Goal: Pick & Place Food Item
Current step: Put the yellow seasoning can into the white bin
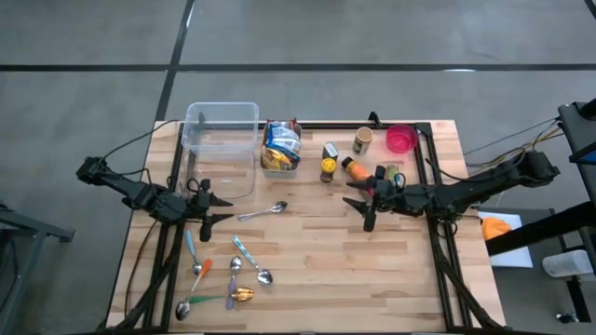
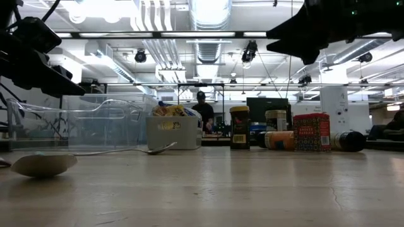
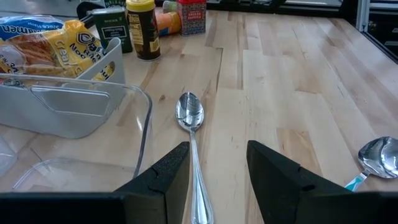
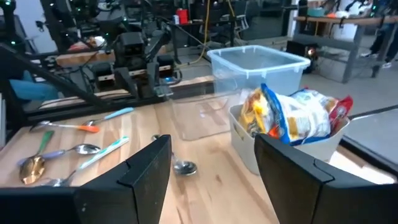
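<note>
Near the table's middle: a steel spoon (image 1: pixel 264 212) lying flat, just ahead of the left gripper (image 1: pixel 216 207), fingers (image 3: pixel 163 180) parted, nothing between. Behind the spoon: a clear bin (image 1: pixel 221 140), and touching its side a grey tub (image 1: pixel 280 149) stuffed with food packets (image 4: pixel 297 116). Right gripper (image 1: pixel 360 198) likewise parted and empty, beside jars (image 1: pixel 328 168) and a pink cup (image 1: pixel 401 140).
</note>
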### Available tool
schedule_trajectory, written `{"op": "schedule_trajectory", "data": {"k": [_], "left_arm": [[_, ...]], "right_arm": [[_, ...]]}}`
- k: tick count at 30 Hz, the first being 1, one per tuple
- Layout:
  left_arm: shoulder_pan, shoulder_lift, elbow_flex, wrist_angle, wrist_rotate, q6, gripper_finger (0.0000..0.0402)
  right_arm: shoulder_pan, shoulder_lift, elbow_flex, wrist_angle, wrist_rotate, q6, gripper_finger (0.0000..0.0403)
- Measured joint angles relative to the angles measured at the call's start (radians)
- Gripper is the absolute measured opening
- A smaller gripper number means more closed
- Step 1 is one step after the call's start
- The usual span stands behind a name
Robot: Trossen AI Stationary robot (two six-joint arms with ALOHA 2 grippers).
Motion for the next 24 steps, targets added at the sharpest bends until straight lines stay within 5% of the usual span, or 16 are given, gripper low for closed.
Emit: {"op": "schedule_trajectory", "data": {"k": [24], "left_arm": [[0.0,0.0,0.0,0.0,0.0,0.0,0.0163]], "right_arm": [[-0.001,0.002,-0.011,-0.001,0.001,0.05,0.0227]]}}
